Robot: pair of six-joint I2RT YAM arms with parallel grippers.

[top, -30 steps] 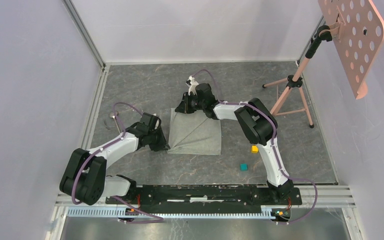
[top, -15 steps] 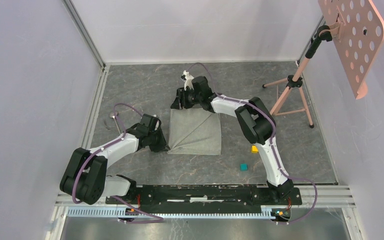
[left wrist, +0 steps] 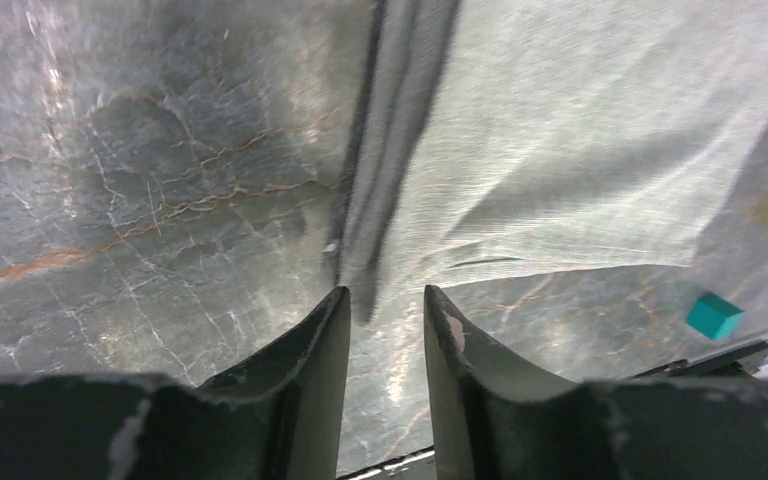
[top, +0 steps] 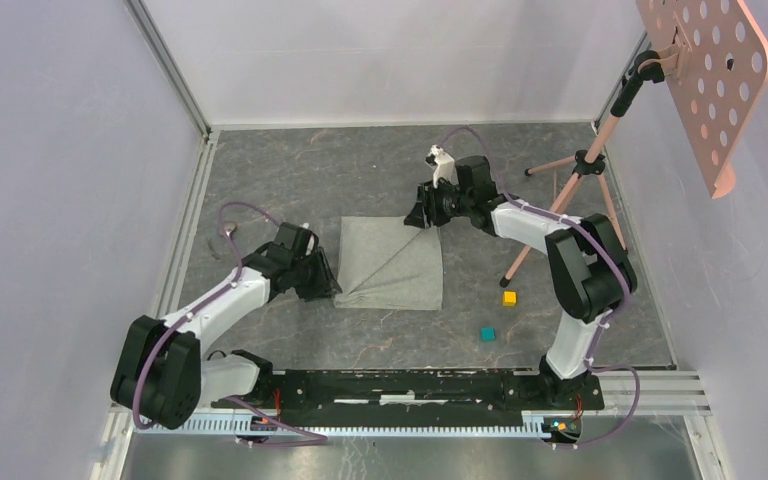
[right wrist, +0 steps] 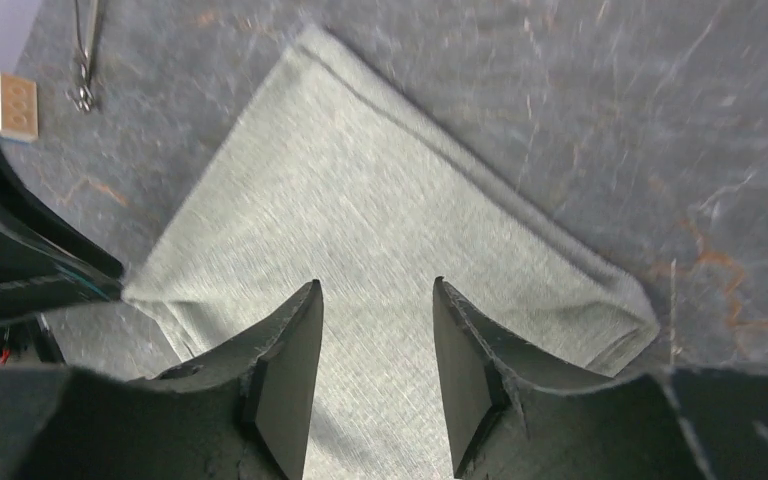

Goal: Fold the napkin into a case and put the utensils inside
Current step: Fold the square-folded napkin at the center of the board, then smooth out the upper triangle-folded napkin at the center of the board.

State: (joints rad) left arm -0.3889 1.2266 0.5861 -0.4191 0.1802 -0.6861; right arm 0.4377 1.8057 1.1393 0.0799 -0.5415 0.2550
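At far left we see a thin metal utensil point(right wrist: 84, 60) on the table. Our left gripper point(left wrist: 384, 300), fingers spread, straddles the near-left corner of the napkin point(top: 395, 265), which lies flat mid-table. Our right gripper point(right wrist: 375, 285) hovers, spread, by its far-right corner.

Right gripper point(top: 421, 216), formerly at the napkin's point(top: 392, 268) far-left corner, now above its far-right corner.

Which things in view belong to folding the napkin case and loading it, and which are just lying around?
For the job: napkin; metal utensil.
Lying about: yellow cube; teal cube; tripod stand; perforated board.
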